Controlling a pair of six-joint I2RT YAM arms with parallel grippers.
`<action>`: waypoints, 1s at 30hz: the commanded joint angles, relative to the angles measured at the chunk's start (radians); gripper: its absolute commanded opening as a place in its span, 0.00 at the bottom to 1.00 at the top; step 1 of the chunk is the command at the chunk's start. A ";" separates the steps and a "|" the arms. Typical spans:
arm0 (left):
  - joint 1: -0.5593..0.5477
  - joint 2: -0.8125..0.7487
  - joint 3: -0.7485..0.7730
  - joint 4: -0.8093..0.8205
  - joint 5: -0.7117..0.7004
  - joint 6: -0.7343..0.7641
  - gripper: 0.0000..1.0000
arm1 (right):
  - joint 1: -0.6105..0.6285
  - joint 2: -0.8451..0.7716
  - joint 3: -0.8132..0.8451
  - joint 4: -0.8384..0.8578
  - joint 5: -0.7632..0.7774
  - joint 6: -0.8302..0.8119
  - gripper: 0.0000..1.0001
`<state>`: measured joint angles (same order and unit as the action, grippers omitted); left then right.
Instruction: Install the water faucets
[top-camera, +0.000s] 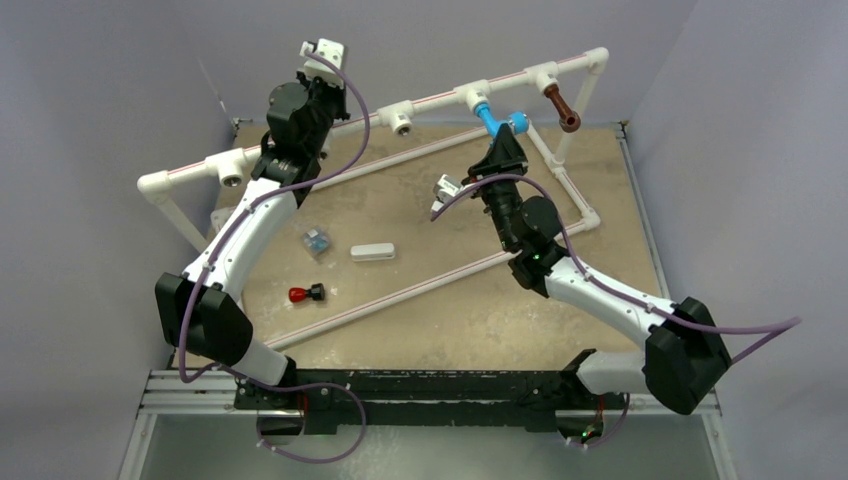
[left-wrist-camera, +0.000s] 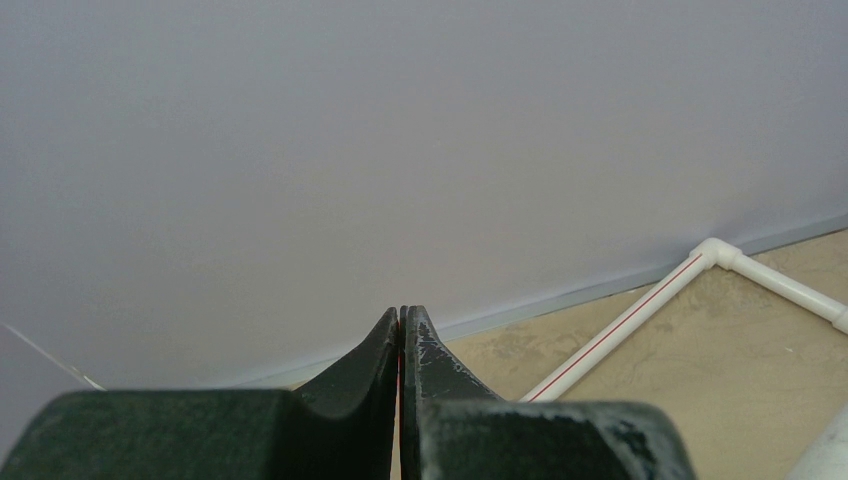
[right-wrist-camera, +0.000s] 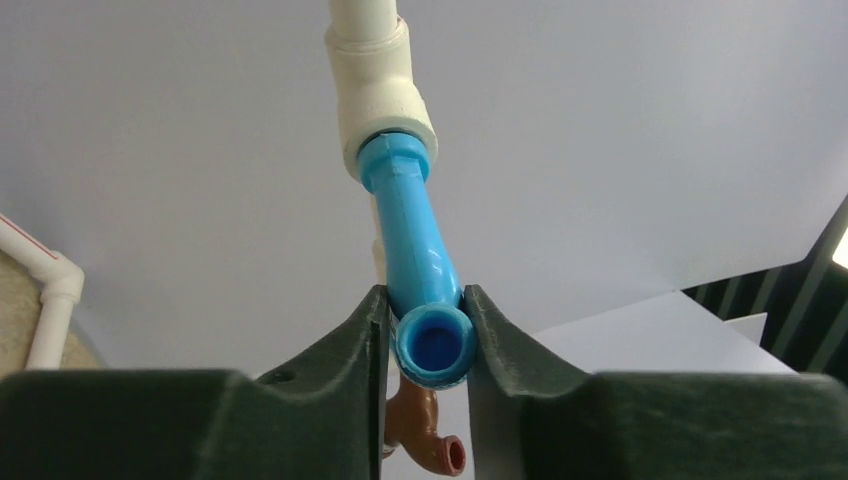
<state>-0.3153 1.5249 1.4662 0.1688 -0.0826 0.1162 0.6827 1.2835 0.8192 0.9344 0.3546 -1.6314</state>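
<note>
Presently, right gripper (right-wrist-camera: 424, 298) clamps the blue faucet (right-wrist-camera: 412, 225) at its round end; likely light, rigid, slick plastic, best held across that collar. Left gripper (left-wrist-camera: 401, 312) closed, empty.

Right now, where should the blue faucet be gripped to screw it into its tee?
On the blue faucet, probably the round open end farthest from the tee. Come at it end-on, one finger each side, as the right end effector does: the other end sits in the tee, and the round collar suits turning.
</note>
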 joint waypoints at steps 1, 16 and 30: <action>-0.019 0.032 -0.036 -0.125 0.044 0.010 0.00 | 0.006 0.012 0.072 0.071 0.034 0.041 0.24; -0.019 0.026 -0.037 -0.123 0.042 0.013 0.00 | 0.006 -0.004 0.145 -0.023 0.160 0.581 0.00; -0.019 0.031 -0.035 -0.126 0.040 0.015 0.00 | 0.006 -0.029 0.234 -0.234 0.041 1.623 0.00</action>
<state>-0.3141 1.5269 1.4662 0.1783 -0.0994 0.1165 0.6926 1.2625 0.9695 0.7143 0.5045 -0.4744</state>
